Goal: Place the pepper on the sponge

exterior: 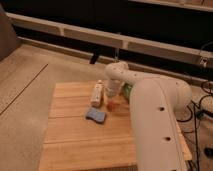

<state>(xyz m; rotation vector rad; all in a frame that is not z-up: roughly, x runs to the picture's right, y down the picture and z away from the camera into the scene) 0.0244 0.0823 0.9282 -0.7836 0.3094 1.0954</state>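
Low over the far half of the table (75, 142): the gripper (111, 95), pointing down, fingers closed; hanging from a thick white arm (152, 115), rising at the near right, curving over the table's right side and bending down at its far end. Right under the fingertips, against the boards: the pepper (112, 104), a small orange-red blur, touching or almost touching the gripper; cannot tell whether clasped or merely underneath; cannot tell either whether lifted off the wood or lying on it. Just left of the gripper: a slim white bottle (97, 93), yellowish about the middle, close to the fingers; cannot tell whether standing or lying. Nearer the camera and a little left of the pepper: the sponge (95, 116), blue, flat on the boards, near the pepper yet clearly apart from it. Behind the arm, to the right of the gripper: a sliver of green bowl (128, 91), mostly hidden by the arm. Around the table: grey speckled floor (25, 100); beyond it, a long pale rail (75, 32) against a dark wall (100, 12); at the far right edge, dark cables (201, 107).
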